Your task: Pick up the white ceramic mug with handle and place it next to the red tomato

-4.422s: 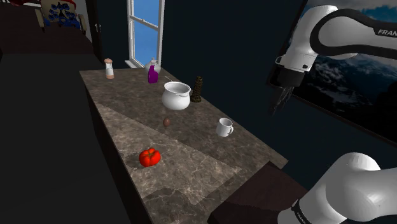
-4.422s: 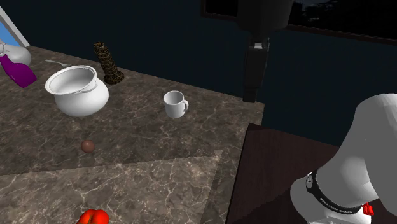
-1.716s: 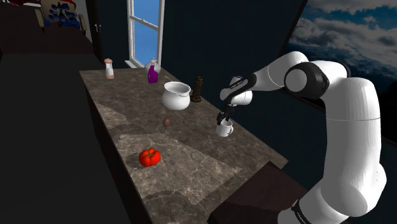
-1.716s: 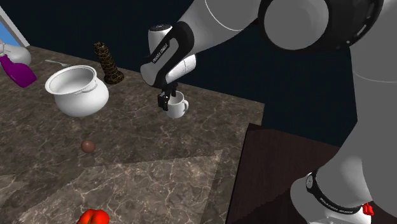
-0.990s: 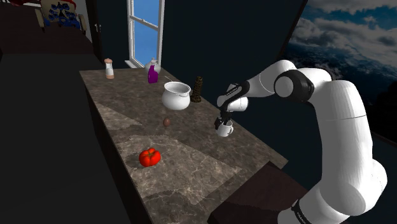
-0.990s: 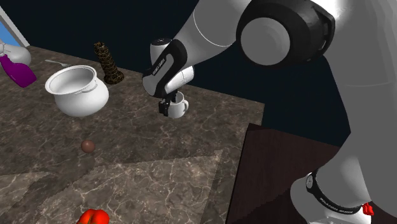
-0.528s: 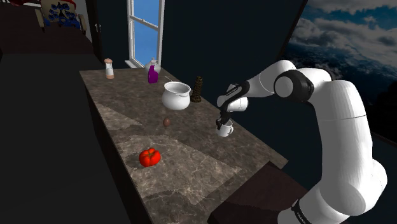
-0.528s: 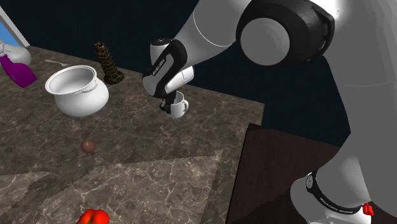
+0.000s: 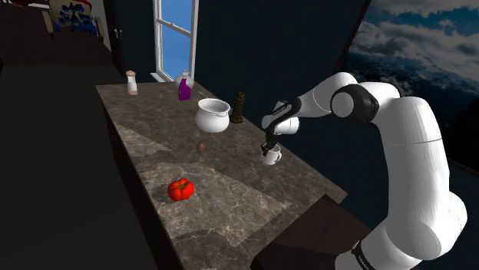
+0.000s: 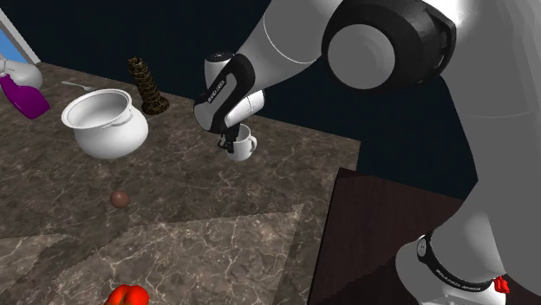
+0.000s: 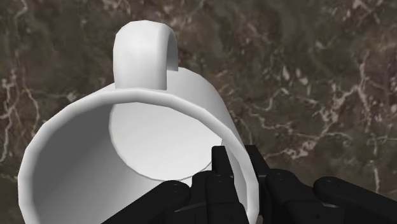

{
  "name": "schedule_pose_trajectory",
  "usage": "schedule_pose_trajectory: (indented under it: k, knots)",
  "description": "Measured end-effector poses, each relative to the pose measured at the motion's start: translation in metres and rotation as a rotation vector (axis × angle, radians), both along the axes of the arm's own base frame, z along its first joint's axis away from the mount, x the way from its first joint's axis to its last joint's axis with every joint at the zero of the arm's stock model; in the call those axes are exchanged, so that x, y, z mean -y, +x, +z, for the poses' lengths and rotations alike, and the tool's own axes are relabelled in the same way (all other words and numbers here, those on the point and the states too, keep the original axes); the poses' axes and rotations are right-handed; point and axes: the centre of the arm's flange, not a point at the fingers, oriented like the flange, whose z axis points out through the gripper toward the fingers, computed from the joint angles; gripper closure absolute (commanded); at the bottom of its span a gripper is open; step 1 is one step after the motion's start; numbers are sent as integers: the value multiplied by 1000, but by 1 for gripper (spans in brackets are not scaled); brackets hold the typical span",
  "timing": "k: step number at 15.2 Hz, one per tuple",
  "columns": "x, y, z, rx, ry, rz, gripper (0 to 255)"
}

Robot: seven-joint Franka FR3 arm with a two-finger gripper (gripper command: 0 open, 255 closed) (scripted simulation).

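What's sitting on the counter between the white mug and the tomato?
Nothing. In the shoulder view the counter between mug and tomato is bare; the small brown ball lies off to one side.

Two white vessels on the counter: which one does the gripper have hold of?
The small handled mug; the gripper pinches its wall. The larger round pot stands apart, untouched.

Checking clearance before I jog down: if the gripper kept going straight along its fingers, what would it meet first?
The gripper is shut on the mug, so likely the mug's bottom, then the counter beneath; gap unclear.
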Motion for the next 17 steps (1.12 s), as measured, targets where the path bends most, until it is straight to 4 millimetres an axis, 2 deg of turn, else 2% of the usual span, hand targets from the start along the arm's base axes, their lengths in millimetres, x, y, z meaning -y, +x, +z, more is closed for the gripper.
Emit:
schedule_pose_trajectory:
  k: [8,17]
  knots:
    - [1,0,35,0,0,0,255]
    - [0,-1,84,0,0,0,255]
